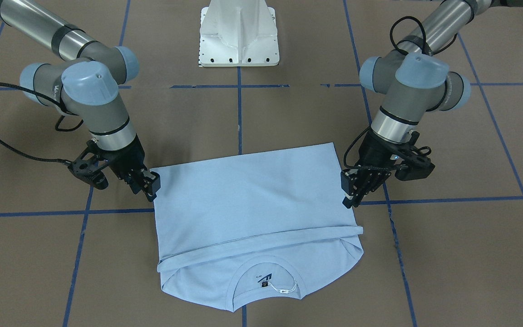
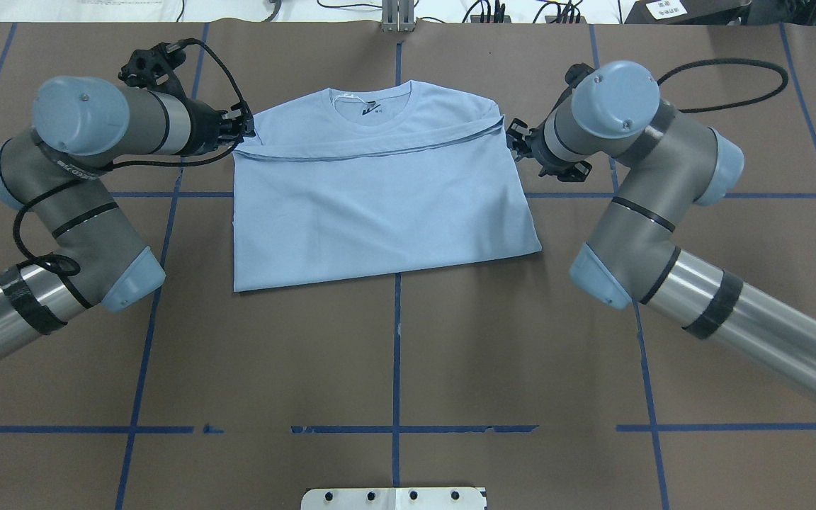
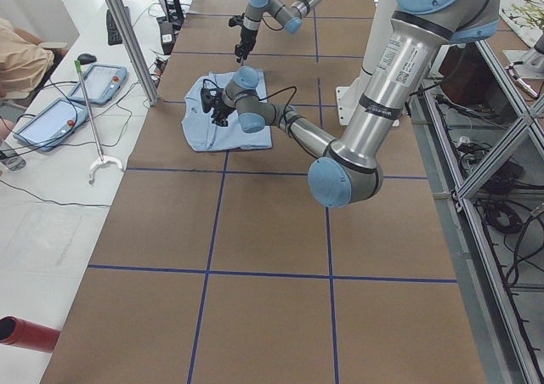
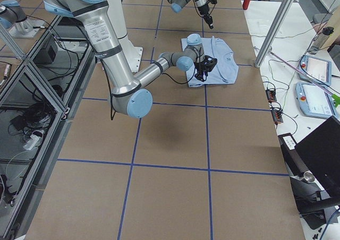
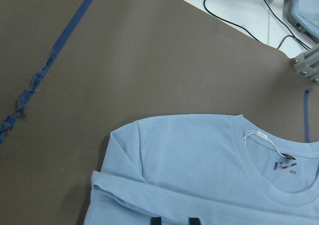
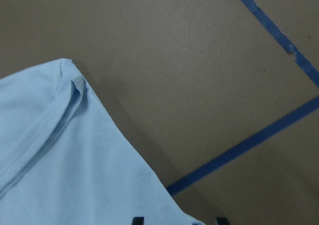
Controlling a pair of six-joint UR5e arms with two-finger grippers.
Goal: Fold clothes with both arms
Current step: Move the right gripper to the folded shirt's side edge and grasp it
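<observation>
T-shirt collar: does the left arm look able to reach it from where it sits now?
Probably yes: the left end effector sits at the T-shirt's shoulder edge, with only flat fabric between it and the collar.

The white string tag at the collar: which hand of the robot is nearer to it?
Left. The left hand sits at one side edge of the T-shirt, the side toward which the tag hangs; the right hand sits at the opposite edge, farther away.

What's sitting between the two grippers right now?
The folded T-shirt; its folded-over edge runs from beside the left gripper across to the right gripper. Clearest in the overhead view.
</observation>
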